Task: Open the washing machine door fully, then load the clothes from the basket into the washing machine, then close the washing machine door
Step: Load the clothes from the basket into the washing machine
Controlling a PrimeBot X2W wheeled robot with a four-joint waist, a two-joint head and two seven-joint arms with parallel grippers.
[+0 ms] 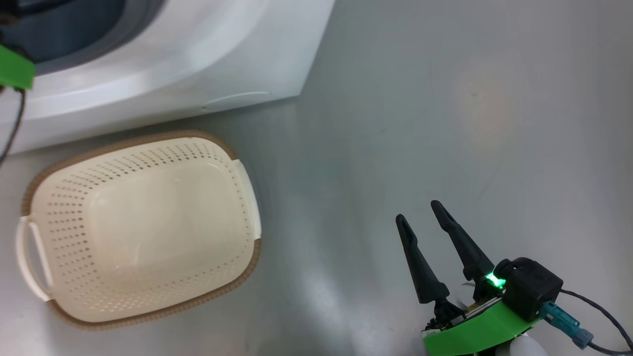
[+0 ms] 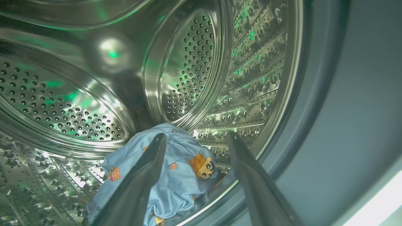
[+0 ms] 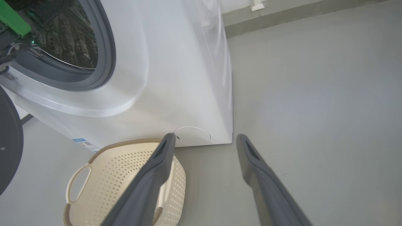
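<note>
Left gripper (image 2: 197, 135) is inside the drum (image 2: 62, 103), fingers spread wide over the clothes (image 2: 179, 175) heaped at the bottom. Right gripper (image 1: 418, 210) hangs above the floor (image 1: 445, 99), fingers apart, well right of the basket (image 1: 64, 207), which sits just before the washing machine (image 1: 198, 59), door (image 3: 9, 141) open.

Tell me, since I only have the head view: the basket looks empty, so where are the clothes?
Observer: The clothes lie inside the drum of the washing machine, near its front lip.
Operator: Is the left gripper clamped on them?
Observer: No. The left gripper is open in the drum mouth, its fingers spread apart over the fabric.
Operator: And the door?
Observer: The washing machine door stands open, its dark round edge at the left of the right wrist view.
</note>
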